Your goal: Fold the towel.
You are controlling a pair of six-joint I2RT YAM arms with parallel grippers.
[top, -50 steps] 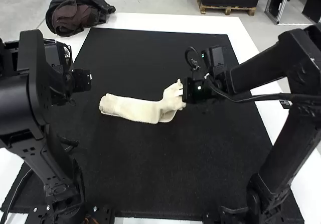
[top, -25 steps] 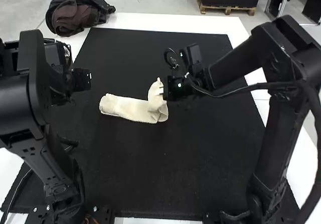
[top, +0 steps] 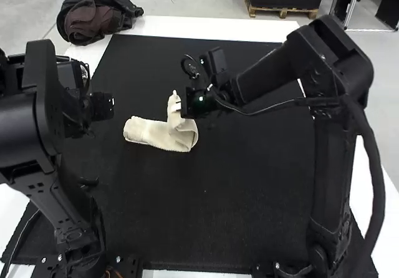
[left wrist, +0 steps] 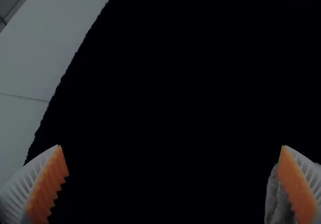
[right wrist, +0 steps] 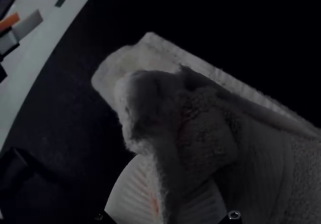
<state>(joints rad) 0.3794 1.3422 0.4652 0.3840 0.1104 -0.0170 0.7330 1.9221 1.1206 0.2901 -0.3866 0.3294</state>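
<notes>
In the high view, the right gripper (top: pixel 177 106), clamped on the towel's (top: pixel 154 134) raised end, has swung toward nine o'clock, so a fold seems to be forming; the towel lies toward ten from the centre of the black mat (top: pixel 206 215), on a white table (top: pixel 218 30), a bag (top: pixel 96 11) at eleven; in the left wrist view, the left gripper (left wrist: pixel 171 146) gapes, empty; in the right wrist view, ribbed fingers pinch bunched cloth

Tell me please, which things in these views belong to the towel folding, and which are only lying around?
For the folding:
- towel, one end raised
- right gripper, holding that end
- left gripper, open and holding nothing
- black mat, under the towel

Just lying about:
- dark bundle, at the table's far left corner
</notes>
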